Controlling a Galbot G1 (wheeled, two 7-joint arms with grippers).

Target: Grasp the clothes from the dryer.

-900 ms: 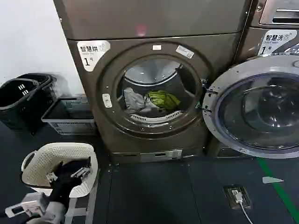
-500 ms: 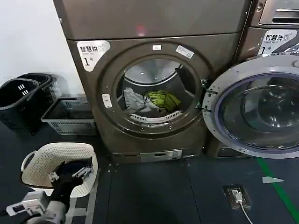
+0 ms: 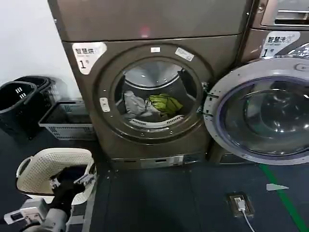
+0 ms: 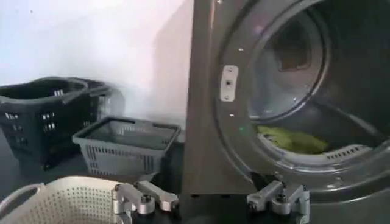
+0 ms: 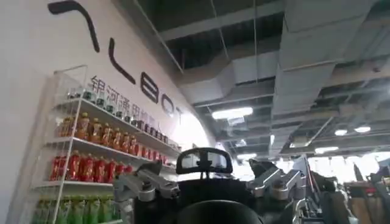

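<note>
Up and to the right of the left gripper (image 3: 71,181), wide open and empty, clothes (image 3: 150,106) lie inside the dryer (image 3: 145,72).

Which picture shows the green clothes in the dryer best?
The head view: the green garment lies whole inside the drum beside a grey garment. The left wrist view catches just part of it behind the door rim. The right wrist view faces shelves and ceiling instead.

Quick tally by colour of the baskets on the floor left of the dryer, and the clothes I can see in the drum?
Black baskets: 2, nested
Grey basket: 1
White basket: 1
Green garment: 1
Grey garment: 1
Total: 4 baskets, 2 garments, 6 things
</note>
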